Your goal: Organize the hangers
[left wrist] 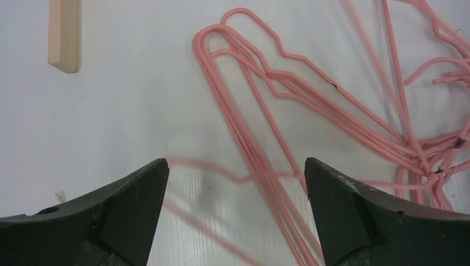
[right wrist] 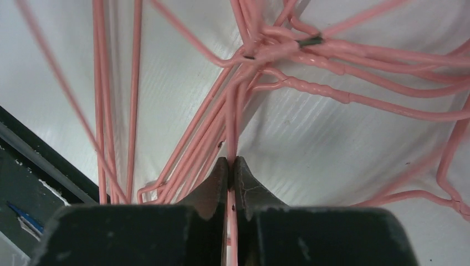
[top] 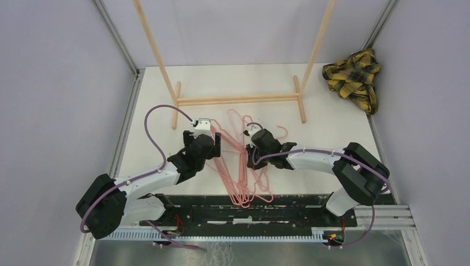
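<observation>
Several thin pink wire hangers point(top: 239, 166) lie tangled in a pile on the white table between my two arms. My right gripper point(right wrist: 231, 160) is shut on one pink hanger wire point(right wrist: 233, 119), which runs straight up from between its tips into the knot of hooks point(right wrist: 277, 47). In the top view that gripper point(top: 256, 139) sits at the right side of the pile. My left gripper point(left wrist: 235, 172) is open wide above the bundle's left part point(left wrist: 252, 133), with several wires passing under the gap. In the top view it point(top: 206, 133) is left of the pile.
A light wooden rack point(top: 238, 100) stands at the back of the table, one foot end point(left wrist: 62, 36) showing in the left wrist view. A yellow-black plaid cloth point(top: 354, 75) lies at the back right. The black base rail point(top: 249, 213) runs along the near edge.
</observation>
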Controlling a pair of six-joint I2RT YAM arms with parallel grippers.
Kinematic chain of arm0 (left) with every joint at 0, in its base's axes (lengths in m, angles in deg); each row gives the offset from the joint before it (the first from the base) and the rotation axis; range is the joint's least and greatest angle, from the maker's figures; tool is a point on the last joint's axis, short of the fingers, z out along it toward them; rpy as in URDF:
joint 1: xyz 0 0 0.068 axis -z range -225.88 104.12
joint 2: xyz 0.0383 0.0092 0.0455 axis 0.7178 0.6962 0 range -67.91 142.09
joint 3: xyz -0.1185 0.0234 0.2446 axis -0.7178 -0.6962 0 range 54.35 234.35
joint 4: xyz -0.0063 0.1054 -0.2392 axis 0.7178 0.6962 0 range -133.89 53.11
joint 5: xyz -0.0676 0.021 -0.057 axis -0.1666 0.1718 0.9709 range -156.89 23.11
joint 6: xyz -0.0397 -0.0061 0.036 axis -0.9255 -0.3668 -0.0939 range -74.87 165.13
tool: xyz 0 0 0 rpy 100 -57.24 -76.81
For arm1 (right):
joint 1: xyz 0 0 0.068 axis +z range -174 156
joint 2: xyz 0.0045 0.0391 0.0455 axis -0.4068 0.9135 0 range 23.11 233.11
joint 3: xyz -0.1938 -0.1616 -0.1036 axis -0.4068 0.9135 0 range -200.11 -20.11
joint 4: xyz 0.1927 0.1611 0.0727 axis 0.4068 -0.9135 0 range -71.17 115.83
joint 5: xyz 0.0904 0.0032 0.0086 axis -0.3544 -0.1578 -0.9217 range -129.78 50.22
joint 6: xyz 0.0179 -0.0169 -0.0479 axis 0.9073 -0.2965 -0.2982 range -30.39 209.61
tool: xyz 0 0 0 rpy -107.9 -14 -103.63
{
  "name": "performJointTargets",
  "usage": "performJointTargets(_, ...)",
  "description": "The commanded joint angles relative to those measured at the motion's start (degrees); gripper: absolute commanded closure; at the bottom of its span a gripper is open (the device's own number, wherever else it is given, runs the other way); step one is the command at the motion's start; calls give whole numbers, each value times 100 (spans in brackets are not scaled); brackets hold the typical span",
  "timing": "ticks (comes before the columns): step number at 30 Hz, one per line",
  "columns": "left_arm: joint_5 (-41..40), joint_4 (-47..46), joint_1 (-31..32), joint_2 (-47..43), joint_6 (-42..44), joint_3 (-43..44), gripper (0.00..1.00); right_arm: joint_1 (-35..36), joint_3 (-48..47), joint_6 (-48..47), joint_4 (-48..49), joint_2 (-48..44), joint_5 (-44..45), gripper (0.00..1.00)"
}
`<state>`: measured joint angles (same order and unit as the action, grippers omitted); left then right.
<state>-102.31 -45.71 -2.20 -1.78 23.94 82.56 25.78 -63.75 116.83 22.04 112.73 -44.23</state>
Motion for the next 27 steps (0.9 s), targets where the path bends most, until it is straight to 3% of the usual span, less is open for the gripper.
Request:
performJointTargets(1, -21, -119, -29, -58, -351, 21, 1, 31, -126, -28, 6, -120, 67, 97)
performJointTargets(13, 153, -6, -23, -336, -284, -1, 1, 63, -435, -275, -1388, -1399, 298, 99)
performJointTargets(27, 526, -949, -19, 127, 141, 96, 1, 67, -654, -293, -1409, -1654, 75, 99)
